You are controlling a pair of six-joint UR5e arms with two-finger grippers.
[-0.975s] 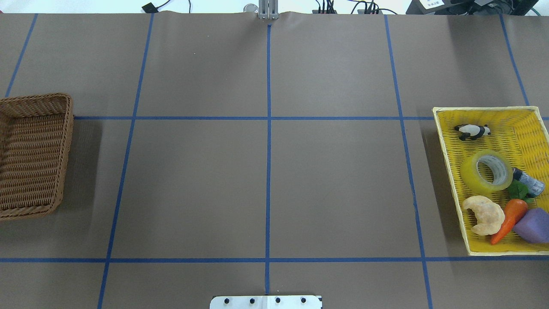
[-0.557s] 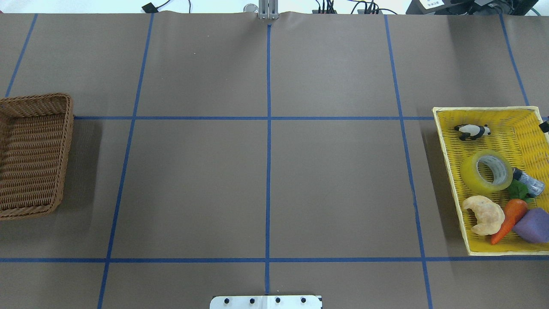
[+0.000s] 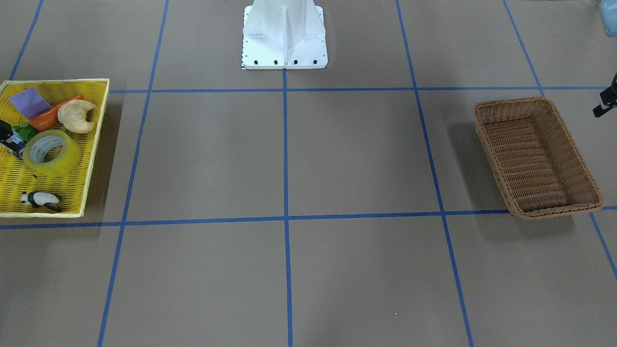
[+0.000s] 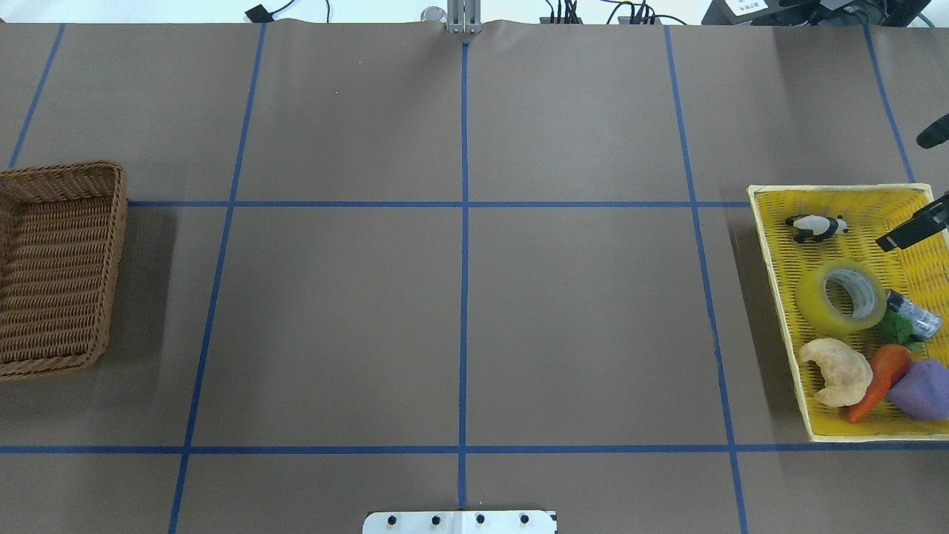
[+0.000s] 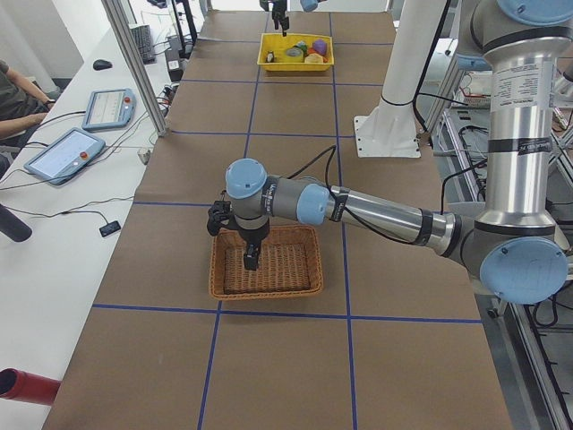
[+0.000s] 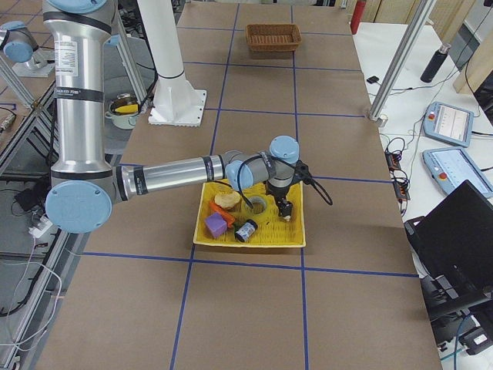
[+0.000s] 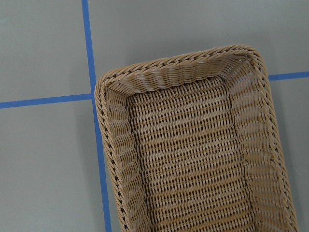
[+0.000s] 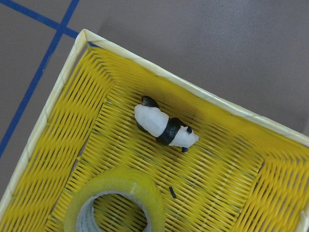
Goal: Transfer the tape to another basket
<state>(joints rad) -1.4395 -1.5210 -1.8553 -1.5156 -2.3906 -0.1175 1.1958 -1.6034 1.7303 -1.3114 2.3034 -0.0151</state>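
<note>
The tape (image 4: pixel 843 297), a wide translucent yellow roll with a white core, lies flat in the yellow mesh basket (image 4: pixel 771 245) at the table's right. It also shows in the front view (image 3: pixel 51 153) and at the bottom of the right wrist view (image 8: pixel 116 203). My right gripper (image 4: pixel 912 231) hangs over that basket's far right part, above and beyond the tape; only a dark finger shows, so I cannot tell its state. The brown wicker basket (image 4: pixel 111 259) stands empty at the left. My left gripper (image 5: pixel 251 258) hovers over it (image 7: pixel 188 159); I cannot tell its state.
The yellow basket also holds a toy panda (image 4: pixel 815 227), a small bottle (image 4: pixel 916 315), a croissant (image 4: pixel 838 369), a carrot (image 4: pixel 882 378) and a purple block (image 4: pixel 921 389). The robot's white base plate (image 4: pixel 460 522) sits at the near edge.
My right gripper has come into the overhead view from the right edge, over the yellow basket's far right part. The tape and both baskets have not moved.
</note>
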